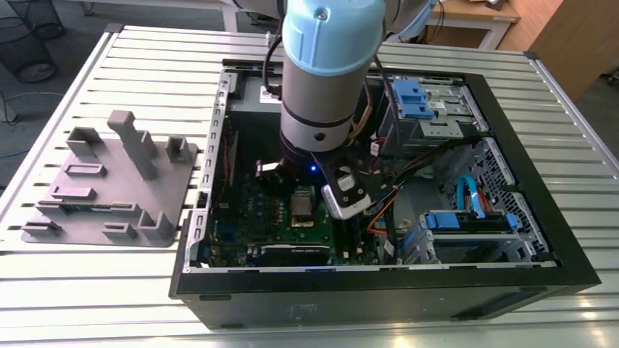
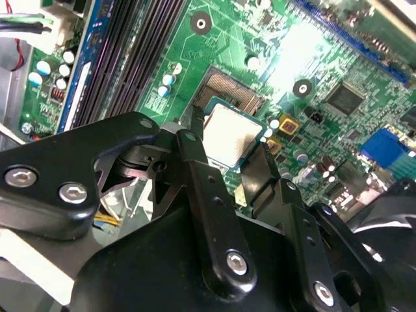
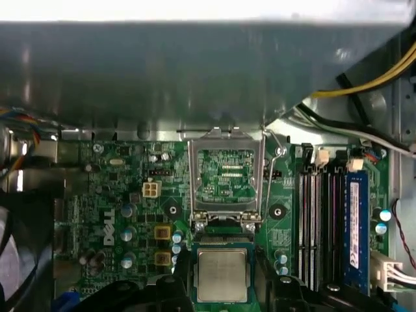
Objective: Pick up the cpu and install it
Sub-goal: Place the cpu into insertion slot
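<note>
Standing by the slatted metal tabletop [image 1: 145,65], I see the pale blue arm [image 1: 324,72] reaching straight down into the open computer case [image 1: 387,299], which lies on its side with its insides facing up. In the exterior view a grey holder tray [image 1: 106,188] sits on the slats at about nine o'clock from the case and well apart from the arm, while blue drive brackets [image 1: 411,98] sit inside the case at about one o'clock from the arm. Down on the green motherboard [image 2: 338,58], the pincer [image 2: 227,144] is clamped on the cpu [image 2: 233,135]: one black finger [image 2: 259,170] presses against one edge of the chip and a slimmer one presses against the opposite edge. The cpu is held flat, silver top up, low over the socket [image 2: 229,91], covering most of it, with a strip of the socket's fine contacts left bare along one side. In the first wrist view the metal socket frame [image 3: 224,213] stands swung open just beside the cpu [image 3: 222,274], and the dark memory slots [image 3: 318,221] run alongside, near the socket but apart from the chip.
</note>
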`<action>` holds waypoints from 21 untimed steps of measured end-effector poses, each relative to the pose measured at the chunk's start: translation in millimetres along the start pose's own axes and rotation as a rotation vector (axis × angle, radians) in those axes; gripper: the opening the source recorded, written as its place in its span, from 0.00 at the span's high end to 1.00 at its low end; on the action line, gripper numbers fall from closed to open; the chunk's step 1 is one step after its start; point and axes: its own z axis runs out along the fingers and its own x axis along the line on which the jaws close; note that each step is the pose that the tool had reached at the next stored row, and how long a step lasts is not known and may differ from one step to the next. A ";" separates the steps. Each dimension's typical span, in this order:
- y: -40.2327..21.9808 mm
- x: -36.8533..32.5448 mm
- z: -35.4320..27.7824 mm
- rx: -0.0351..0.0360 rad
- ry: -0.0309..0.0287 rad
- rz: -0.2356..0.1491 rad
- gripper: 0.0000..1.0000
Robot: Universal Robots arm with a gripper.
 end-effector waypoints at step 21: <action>-3.5 -0.9 11.6 -0.0002 -0.0003 0.011 0.53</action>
